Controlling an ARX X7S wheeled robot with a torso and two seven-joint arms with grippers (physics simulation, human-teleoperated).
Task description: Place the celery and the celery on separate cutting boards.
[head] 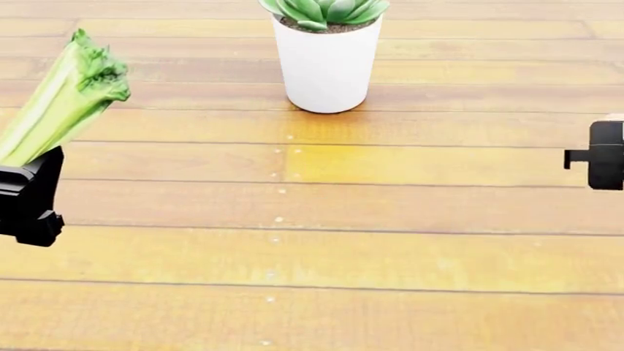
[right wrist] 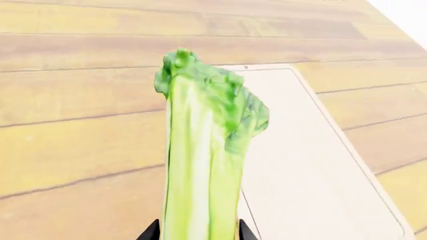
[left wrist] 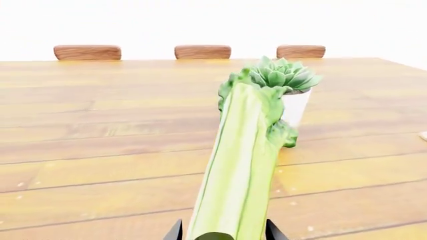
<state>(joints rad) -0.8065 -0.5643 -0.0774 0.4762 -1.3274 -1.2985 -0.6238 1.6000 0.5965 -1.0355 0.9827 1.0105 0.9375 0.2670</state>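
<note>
- Left gripper pinching one celery, raised over wooden table
- Potted succulent stands just beyond its leafy tip
- Right gripper pinching second celery above pale cutting board

Pale green celery held aloft leafy end outward, second celery above off-white cutting board
</note>
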